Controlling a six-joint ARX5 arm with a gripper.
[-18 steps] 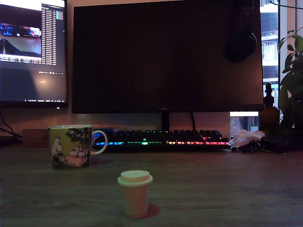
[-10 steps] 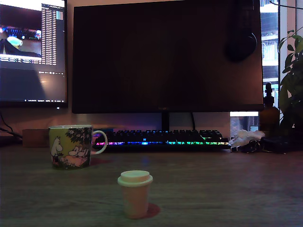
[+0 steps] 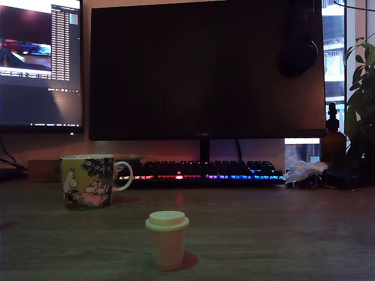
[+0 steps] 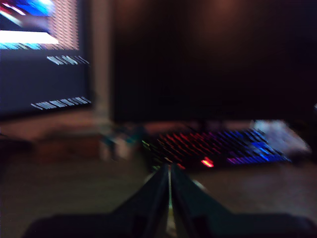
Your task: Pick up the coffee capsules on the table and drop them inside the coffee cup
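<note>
One pale cream-peach coffee capsule (image 3: 167, 240) stands on the brown table (image 3: 281, 234), wide rim up, near the front edge in the exterior view. The coffee cup (image 3: 88, 181), a yellow-green cartoon mug, sits behind it towards the exterior view's left, handle pointing to that view's right. No arm or gripper shows in the exterior view. The wrist view is blurred by motion. There my gripper (image 4: 169, 174) has its two dark fingers pressed together with nothing between them, pointing towards the keyboard (image 4: 213, 148). Neither capsule nor cup can be made out in the wrist view.
A rainbow-lit keyboard (image 3: 202, 171) lies along the back under a large dark monitor (image 3: 205, 70). A second, lit monitor (image 3: 40, 61) is at the exterior view's left. A brown bottle (image 3: 333, 143), a plant (image 3: 362, 99) and crumpled clutter (image 3: 304, 174) fill the back right.
The keyboard's light colours have shifted and the picture on the left monitor has changed. The capsule and the cup have not moved.
</note>
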